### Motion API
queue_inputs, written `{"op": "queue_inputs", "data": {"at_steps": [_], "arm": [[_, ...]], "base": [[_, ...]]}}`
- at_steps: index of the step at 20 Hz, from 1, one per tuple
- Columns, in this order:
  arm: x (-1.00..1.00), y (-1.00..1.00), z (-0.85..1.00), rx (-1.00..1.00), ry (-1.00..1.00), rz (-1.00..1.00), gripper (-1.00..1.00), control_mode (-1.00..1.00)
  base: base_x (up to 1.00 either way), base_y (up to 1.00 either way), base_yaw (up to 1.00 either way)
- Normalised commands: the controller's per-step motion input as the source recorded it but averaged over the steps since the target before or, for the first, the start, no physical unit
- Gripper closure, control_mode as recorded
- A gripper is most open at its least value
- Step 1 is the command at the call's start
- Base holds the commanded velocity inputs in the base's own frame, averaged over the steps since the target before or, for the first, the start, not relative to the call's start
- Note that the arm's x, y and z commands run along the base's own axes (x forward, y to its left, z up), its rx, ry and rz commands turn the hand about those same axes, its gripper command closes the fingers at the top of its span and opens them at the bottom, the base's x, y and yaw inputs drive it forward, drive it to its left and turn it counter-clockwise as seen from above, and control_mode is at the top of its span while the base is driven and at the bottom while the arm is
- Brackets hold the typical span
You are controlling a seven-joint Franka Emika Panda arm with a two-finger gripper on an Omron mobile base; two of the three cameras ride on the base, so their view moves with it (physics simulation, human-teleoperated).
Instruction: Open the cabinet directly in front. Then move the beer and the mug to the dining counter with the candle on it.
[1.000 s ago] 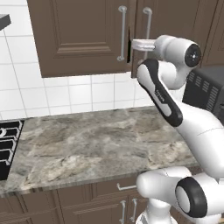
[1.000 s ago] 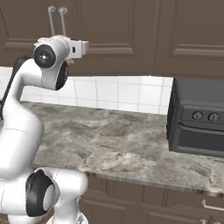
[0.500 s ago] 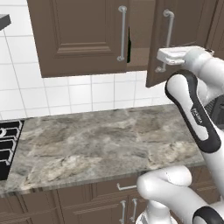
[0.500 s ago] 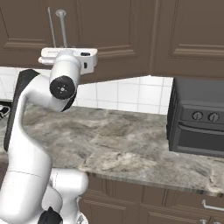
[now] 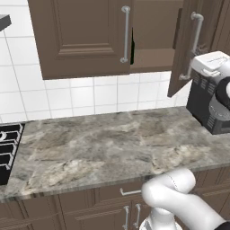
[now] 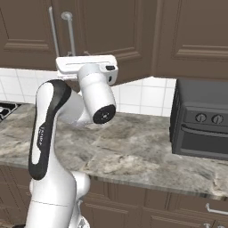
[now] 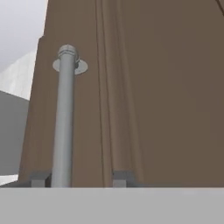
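1. My gripper has its tips parted around the handle, not squeezing.
2. The cabinet door at one o'clock stands ajar; I'd back straight out, avoiding the bar.

We are viewing a black toaster oven sitting on a veined stone countertop below white wall tiles.

Cabinet hangs above the counter — toaster oven on it, right; stove left.
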Motion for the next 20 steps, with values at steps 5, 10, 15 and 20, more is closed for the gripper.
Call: {"op": "queue_inputs", "data": {"at_steps": [5, 10, 15, 20], "arm": [[-0.27, -0.46, 0.18, 0.05, -0.01, 0.09, 1.0, -1.0], [-0.06, 0.0, 0.0, 0.0, 0.0, 0.0, -1.0, -1.0], [-0.86, -0.06, 0.0, 0.0, -0.06, 0.04, -1.0, -1.0], [-1.0, 0.12, 0.0, 0.0, -0.03, 0.02, -1.0, -1.0]], "base": [[0.0, 0.0, 0.0], [0.0, 0.0, 0.0], [0.0, 0.0, 0.0], [0.0, 0.0, 0.0]]}}
